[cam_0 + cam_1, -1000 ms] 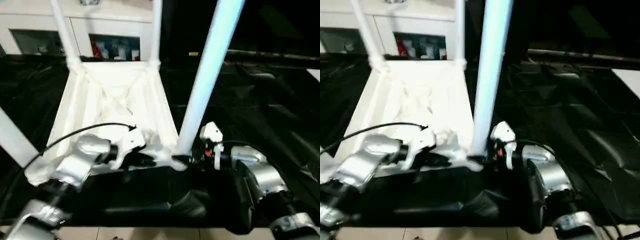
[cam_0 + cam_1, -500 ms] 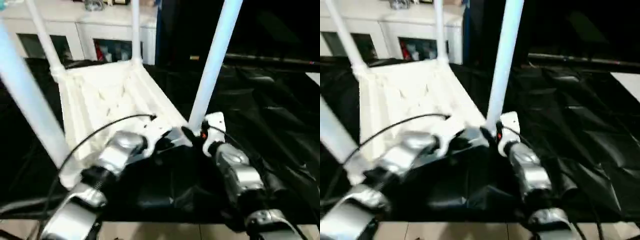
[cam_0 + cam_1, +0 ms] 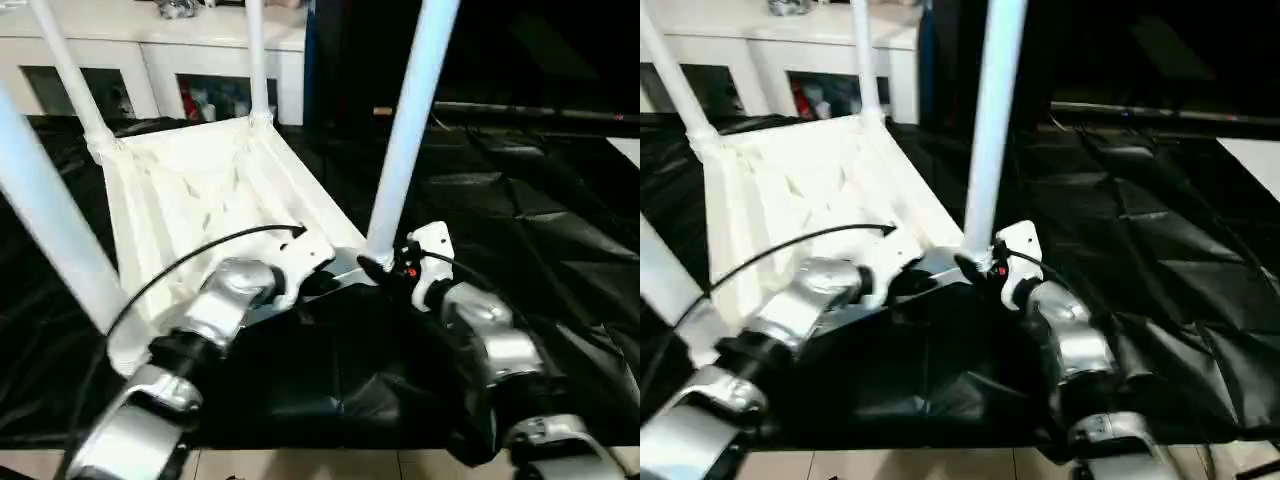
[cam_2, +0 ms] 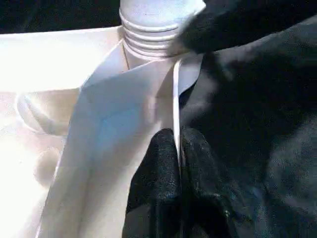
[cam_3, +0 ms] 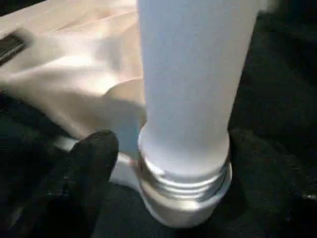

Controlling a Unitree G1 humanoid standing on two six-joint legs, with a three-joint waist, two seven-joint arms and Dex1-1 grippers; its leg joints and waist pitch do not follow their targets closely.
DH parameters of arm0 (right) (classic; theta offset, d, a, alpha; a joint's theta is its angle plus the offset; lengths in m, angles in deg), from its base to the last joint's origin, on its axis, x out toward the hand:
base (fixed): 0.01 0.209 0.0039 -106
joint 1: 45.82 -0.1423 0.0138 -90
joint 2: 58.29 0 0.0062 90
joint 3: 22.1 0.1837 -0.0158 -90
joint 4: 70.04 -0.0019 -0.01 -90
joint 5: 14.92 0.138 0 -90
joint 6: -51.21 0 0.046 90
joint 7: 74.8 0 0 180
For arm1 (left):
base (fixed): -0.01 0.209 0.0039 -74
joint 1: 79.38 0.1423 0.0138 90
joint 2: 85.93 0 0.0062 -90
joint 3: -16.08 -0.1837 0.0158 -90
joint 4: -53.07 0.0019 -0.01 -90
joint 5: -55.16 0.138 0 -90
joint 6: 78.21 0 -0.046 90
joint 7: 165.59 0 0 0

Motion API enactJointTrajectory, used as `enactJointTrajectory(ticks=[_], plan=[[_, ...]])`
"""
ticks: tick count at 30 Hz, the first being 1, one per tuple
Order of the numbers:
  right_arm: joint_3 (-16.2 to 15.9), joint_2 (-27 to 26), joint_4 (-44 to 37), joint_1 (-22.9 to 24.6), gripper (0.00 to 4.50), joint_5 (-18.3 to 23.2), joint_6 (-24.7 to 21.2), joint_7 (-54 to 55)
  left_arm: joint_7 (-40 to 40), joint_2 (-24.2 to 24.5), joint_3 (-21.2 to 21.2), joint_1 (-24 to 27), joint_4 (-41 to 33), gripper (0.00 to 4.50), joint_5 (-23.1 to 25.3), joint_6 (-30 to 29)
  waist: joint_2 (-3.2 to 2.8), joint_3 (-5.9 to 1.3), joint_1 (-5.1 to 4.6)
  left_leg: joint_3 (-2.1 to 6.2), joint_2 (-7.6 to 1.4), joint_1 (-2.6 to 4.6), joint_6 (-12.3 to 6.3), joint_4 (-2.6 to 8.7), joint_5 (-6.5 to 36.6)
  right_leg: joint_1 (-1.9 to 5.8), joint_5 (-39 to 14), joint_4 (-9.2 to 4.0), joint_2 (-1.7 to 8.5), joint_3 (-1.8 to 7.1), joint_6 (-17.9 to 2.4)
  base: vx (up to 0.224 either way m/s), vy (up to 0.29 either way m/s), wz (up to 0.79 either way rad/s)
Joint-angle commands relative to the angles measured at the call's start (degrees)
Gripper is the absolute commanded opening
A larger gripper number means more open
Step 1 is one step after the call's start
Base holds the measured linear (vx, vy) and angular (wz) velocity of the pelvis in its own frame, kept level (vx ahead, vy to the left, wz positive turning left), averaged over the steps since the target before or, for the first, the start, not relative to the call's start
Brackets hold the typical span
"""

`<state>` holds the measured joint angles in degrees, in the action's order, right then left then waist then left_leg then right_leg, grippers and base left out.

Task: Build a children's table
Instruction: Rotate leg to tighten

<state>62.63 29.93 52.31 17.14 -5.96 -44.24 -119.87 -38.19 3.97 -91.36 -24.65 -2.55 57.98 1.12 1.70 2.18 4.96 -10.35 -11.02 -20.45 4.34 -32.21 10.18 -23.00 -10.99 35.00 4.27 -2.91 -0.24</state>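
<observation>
On the black-draped table (image 3: 560, 230), before a white cabinet (image 3: 170, 60), the left gripper (image 4: 178, 148) pinches the upturned tabletop (image 3: 200, 190) rim, and the right gripper (image 3: 385, 272) stands spread around the near leg (image 3: 405, 140) base

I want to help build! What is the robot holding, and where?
The left gripper pinches the tabletop by its thin rim, near a leg.

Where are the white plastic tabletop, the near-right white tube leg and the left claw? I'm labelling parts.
white plastic tabletop (image 3: 205, 190): left eye view, ribbed underside.
near-right white tube leg (image 3: 405, 140): left eye view, mid-shaft.
left claw (image 4: 177, 163): left wrist view, fingertips pinching the rim.
</observation>
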Motion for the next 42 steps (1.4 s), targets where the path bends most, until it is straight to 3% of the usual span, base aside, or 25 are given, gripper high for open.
enactJointTrajectory(ticks=[1, 4, 6, 9, 14, 15, 17, 26, 32, 34, 35, 39, 40, 41, 42], plan=[[-2.94, 0.89, -3.56, 0.69, 4.04, 1.62, -1.61, -7.19, -6.08, 0.72, -0.85, 2.45, -2.12, 0.0, -3.05, 1.43, 0.68, -2.87, 0.36, 0.61, -1.94, -0.22, -3.61, 3.2, 11.07, 2.75, -15.89, -5.01, 3.74, 2.35, -8.38, 0.0, 0.0, 0.0], [-4.23, 3.95, -5.51, 1.55, 4.04, 1.27, -2.4, -13.62, -13.99, 4.27, -2.01, 4.77, -6.65, 0.0, -5.43, -0.47, 0.36, -2.97, 0.3, 0.48, -2.25, 0.07, -3.92, 3.07, 10.08, 2.51, -10.61, -4.26, 3.68, 2.37, -11.39, 0.0, 0.0, 0.0], [-4.38, 4.18, -5.49, 1.54, 4.04, 1.08, -2.43, -14.13, -15.07, 4.72, -2.08, 5.03, -7.09, 0.0, -5.71, -0.34, 0.24, -3.0, 0.28, 0.37, -2.33, 0.27, -4.07, 3.0, 9.43, 2.33, -7.33, -3.9, 3.44, 2.31, -12.85, 0.0, 0.0, 0.0], [-5.94, 5.38, -5.64, 1.53, 4.04, 0.78, -2.53, -16.15, -18.27, 5.99, -1.9, 5.99, -9.06, 0.0, -6.9, -1.64, 0.33, -3.04, 0.49, 0.26, -2.33, 0.23, -3.95, 2.92, 9.01, 2.58, -5.15, -3.51, 3.55, 2.26, -13.98, 0.0, 0.0, 0.0], [-7.06, 6.44, -5.85, 1.61, 4.04, -0.08, -2.37, -18.39, -19.05, 6.6, -1.61, 6.46, -10.23, 0.0, -7.24, -2.2, 0.47, -2.88, 0.51, 0.15, -2.21, 0.1, -3.62, 2.86, 9.86, 2.69, -7.67, -3.8, 3.79, 2.39, -13.11, 0.0, 0.0, 0.0], [-7.17, 6.55, -5.68, 1.56, 3.8, -0.31, -2.18, -18.62, -18.99, 6.66, -1.54, 6.46, -10.18, 0.0, -7.18, -2.13, 0.53, -2.85, 0.51, 0.17, -2.21, 0.1, -3.41, 2.88, 10.31, 2.68, -8.91, -3.92, 3.84, 2.42, -12.67, 0.0, 0.0, 0.0], [-7.1, 6.53, -5.37, 1.39, 3.8, -0.43, -2.06, -18.63, -19.02, 6.64, -1.35, 6.45, -10.12, 0.0, -7.02, -2.17, 0.59, -2.81, 0.46, 0.21, -2.17, 0.11, -3.07, 2.93, 10.66, 2.66, -10.44, -4.06, 3.84, 2.43, -12.02, 0.0, 0.0, 0.0], [-6.76, 6.39, -4.76, 1.01, 2.92, 0.29, -2.26, -19.42, -18.79, 6.45, -0.86, 6.4, -10.31, 0.0, -6.95, -2.92, 0.67, -2.97, 0.37, 0.15, -2.15, 0.11, -3.76, 2.71, 8.83, 2.71, -7.68, -3.72, 3.74, 2.4, -12.69, 0.0, 0.0, 0.0], [-5.44, 4.79, -4.29, 2.12, 2.79, 0.91, -2.16, -16.9, -16.36, 5.29, -0.77, 6.57, -9.54, 0.0, -6.28, -3.31, 0.69, -3.01, 0.33, 0.15, -2.15, 0.08, -3.95, 2.65, 8.29, 2.71, -7.22, -3.61, 3.72, 2.38, -12.75, 0.0, 0.0, 0.0], [-3.98, 2.86, -2.12, 2.15, 2.78, 0.24, -1.21, -11.68, -11.95, 3.36, -0.56, 5.69, -7.08, 0.0, -4.57, -2.97, 0.63, -2.84, 0.13, 0.16, -2.14, 0.14, -3.4, 2.75, 9.54, 2.53, -9.03, -3.95, 3.73, 2.38, -12.64, 0.0, 0.0, 0.0], [-3.12, 2.03, -1.56, 2.29, 2.77, 0.21, -1.14, -9.21, -10.33, 2.6, -0.54, 5.25, -6.08, 0.0, -3.88, -3.06, 0.88, -2.67, 0.02, 0.19, -2.04, 0.07, -2.78, 2.85, 10.85, 2.64, -11.85, -4.27, 3.81, 2.39, -11.95, 0.0, 0.0, 0.0], [-0.05, -1.9, 2.0, 2.25, 2.77, -0.27, -0.49, 1.47, -2.47, -0.86, -0.15, 2.74, -1.0, 0.0, -1.31, -3.56, 0.87, -2.42, -0.02, 0.43, -1.95, 0.54, -0.96, 3.2, 15.31, 2.25, -22.85, -5.4, 4.04, 2.53, -8.24, 0.0, 0.0, 0.0], [1.45, -4.61, 4.08, 1.78, 2.77, -1.09, -0.46, 9.1, 3.24, -3.47, 0.39, 0.7, 2.56, 0.0, -0.05, -4.09, 0.62, -2.38, -0.06, 0.43, -1.96, 0.62, -0.84, 3.26, 15.5, 2.08, -23.42, -5.51, 4.03, 2.58, -7.93, 0.0, 0.0, 0.0], [1.54, -4.77, 4.22, 1.71, 2.76, -1.17, -0.51, 9.63, 3.61, -3.64, 0.44, 0.58, 2.77, 0.0, 0.01, -4.18, 0.52, -2.19, -0.22, 0.31, -1.81, 1.11, -0.09, 3.27, 16.86, 1.39, -25.52, -5.96, 3.81, 2.62, -7.44, 0.0, 0.0, 0.0], [2.48, -6.36, 5.61, 1.02, 2.76, -1.91, -0.99, 14.76, 7.3, -5.3, 0.97, -0.65, 4.78, 0.0, 0.58, -5.07, 0.76, -2.29, -0.32, 0.56, -1.72, 0.91, 0.3, 3.4, 17.32, 1.77, -27.36, -5.98, 4.0, 2.51, -6.73, 0.0, 0.0, 0.0]])
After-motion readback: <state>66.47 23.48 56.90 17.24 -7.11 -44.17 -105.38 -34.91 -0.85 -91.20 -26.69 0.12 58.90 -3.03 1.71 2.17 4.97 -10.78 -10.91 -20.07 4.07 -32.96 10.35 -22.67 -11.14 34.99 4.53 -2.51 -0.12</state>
